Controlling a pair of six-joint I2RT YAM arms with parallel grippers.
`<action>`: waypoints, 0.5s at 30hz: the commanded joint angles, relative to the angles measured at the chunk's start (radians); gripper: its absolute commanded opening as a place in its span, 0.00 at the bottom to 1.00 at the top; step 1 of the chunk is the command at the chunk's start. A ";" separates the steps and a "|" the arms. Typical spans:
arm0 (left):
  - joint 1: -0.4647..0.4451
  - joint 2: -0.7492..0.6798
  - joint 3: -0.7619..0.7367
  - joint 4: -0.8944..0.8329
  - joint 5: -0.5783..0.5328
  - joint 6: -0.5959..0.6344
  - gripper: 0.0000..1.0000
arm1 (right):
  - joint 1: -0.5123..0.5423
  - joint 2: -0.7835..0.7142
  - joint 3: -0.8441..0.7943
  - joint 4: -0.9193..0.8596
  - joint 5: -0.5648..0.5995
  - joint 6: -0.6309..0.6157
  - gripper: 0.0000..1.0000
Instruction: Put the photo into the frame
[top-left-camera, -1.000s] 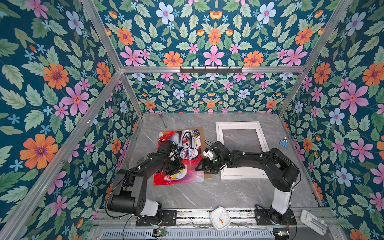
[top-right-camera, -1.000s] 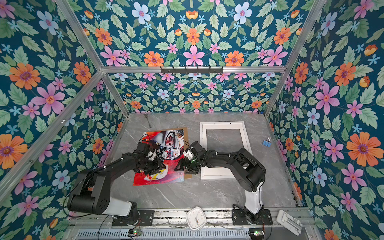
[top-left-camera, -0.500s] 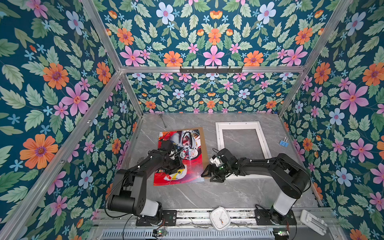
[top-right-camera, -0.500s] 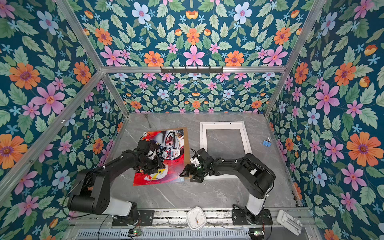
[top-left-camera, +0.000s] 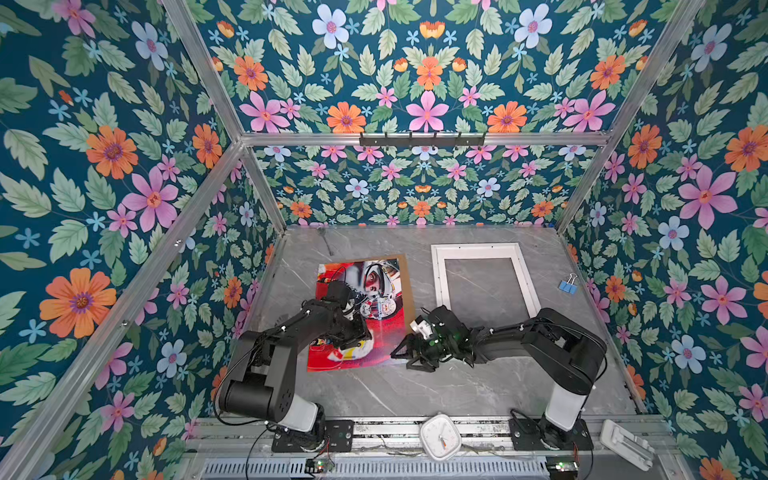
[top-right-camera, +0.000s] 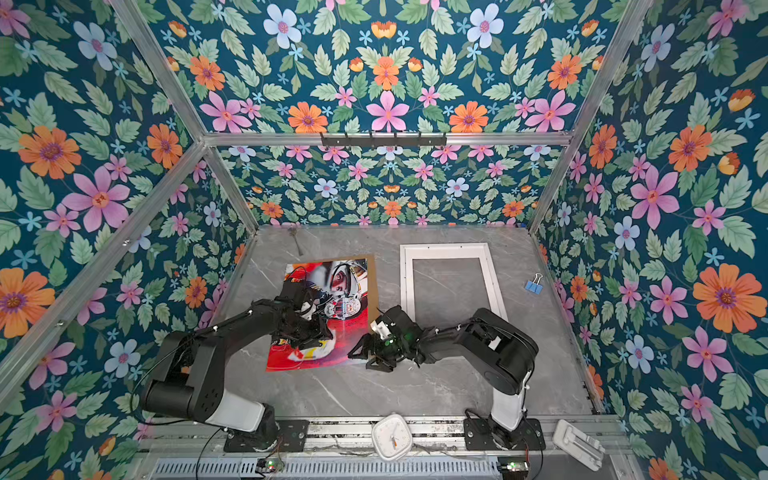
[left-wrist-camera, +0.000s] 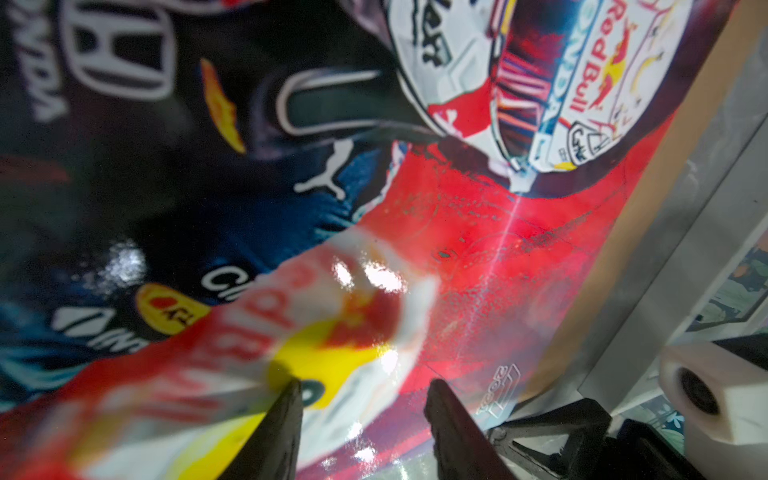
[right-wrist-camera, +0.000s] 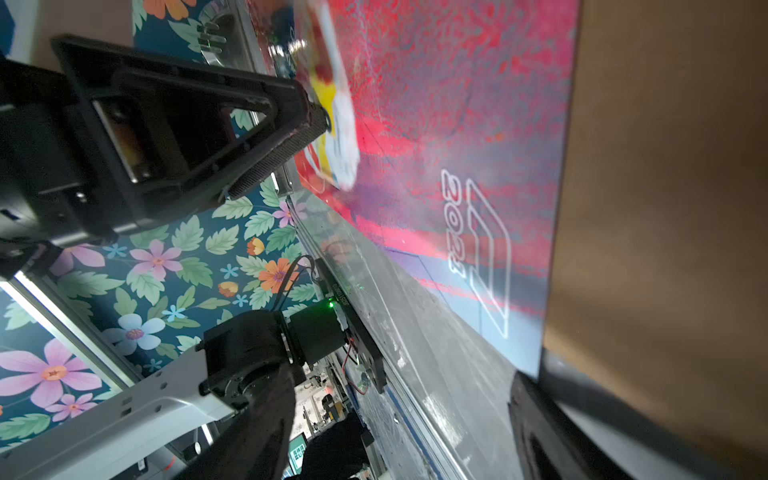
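Note:
The photo (top-left-camera: 386, 336) (top-right-camera: 351, 343) lies face up on a brown backing board (top-left-camera: 409, 286) at the table's left middle. The white frame (top-left-camera: 438, 282) (top-right-camera: 406, 286) lies flat to its right, with bare table inside it. My left gripper (top-left-camera: 357, 340) (left-wrist-camera: 361, 386) points down at the photo's near half. It is open, with nothing between its fingertips (right-wrist-camera: 307, 114), which reach the print's surface. My right gripper (top-left-camera: 409, 358) (right-wrist-camera: 403, 374) lies low at the photo's near right corner, jaws wide open. One of its fingers (right-wrist-camera: 540, 415) sits beside that corner. Whether it touches is unclear.
A blue binder clip (top-left-camera: 567, 286) lies right of the frame near the wall. A white clock (top-left-camera: 439, 436) and a white plastic piece (top-left-camera: 627, 444) sit on the front rail. A thin metal utensil (top-left-camera: 326, 241) lies at the back left. Floral walls close in three sides.
My right gripper has slid from the middle of the photo's right edge toward the front, down to its near right corner. The left arm has stayed over the photo.

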 joint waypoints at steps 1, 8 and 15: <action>-0.007 0.021 -0.006 -0.020 -0.035 0.007 0.50 | 0.001 -0.003 -0.022 -0.066 0.109 0.038 0.81; -0.034 0.026 0.013 -0.023 -0.015 -0.001 0.49 | 0.001 -0.071 -0.078 -0.104 0.193 0.071 0.81; -0.058 0.050 0.021 -0.021 -0.007 -0.004 0.50 | 0.001 -0.001 -0.064 -0.028 0.159 0.077 0.81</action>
